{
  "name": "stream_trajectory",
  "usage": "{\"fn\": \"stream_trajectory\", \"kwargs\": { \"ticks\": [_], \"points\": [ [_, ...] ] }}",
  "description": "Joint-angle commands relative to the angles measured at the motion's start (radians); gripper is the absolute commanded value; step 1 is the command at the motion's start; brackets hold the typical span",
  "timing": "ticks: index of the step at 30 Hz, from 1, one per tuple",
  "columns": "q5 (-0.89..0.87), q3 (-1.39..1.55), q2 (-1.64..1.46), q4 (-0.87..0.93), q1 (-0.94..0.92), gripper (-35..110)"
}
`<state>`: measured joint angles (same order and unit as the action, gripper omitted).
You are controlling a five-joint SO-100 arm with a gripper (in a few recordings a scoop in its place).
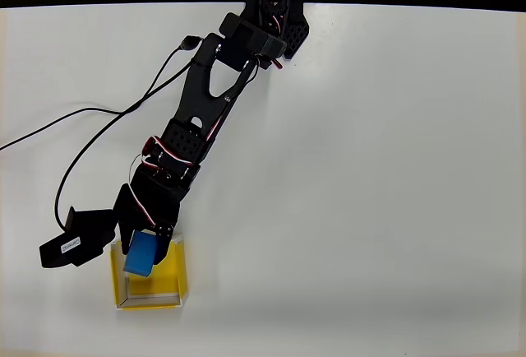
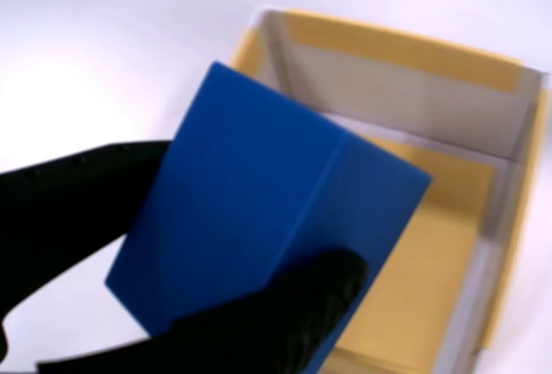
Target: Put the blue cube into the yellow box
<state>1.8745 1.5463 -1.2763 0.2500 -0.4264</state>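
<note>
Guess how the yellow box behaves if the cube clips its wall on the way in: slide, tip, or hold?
Probably slides: the yellow box looks thin-walled and light, loose on the smooth white table. Tipping seems unlikely, since it is shallow and wide. Its walls may flex; they look like thin card against the solid blue cube held in the gripper.

Setting reads as a lab or robotics test bench — a plain white table [image 1: 394,168] with nothing homely on it, a black cable [image 1: 90,139] trailing loose across its left side in the overhead view, a black band beyond the far edge. Probably a staged bench — surroundings are unlit.
</note>
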Motion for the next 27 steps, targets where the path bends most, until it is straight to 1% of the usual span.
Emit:
{"fn": "stream_trajectory", "kwargs": {
  "ticks": [1,10,21,25,27],
  "points": [
    [-0.011,-0.187,-0.037,-0.041,-0.017,15],
    [-0.037,-0.282,0.094,-0.072,0.000,15],
    [-0.046,-0.324,0.212,-0.112,0.006,16],
    [-0.049,-0.353,0.250,-0.126,0.006,17],
    [-0.072,-0.365,0.267,-0.147,0.006,20]
  ]
}}
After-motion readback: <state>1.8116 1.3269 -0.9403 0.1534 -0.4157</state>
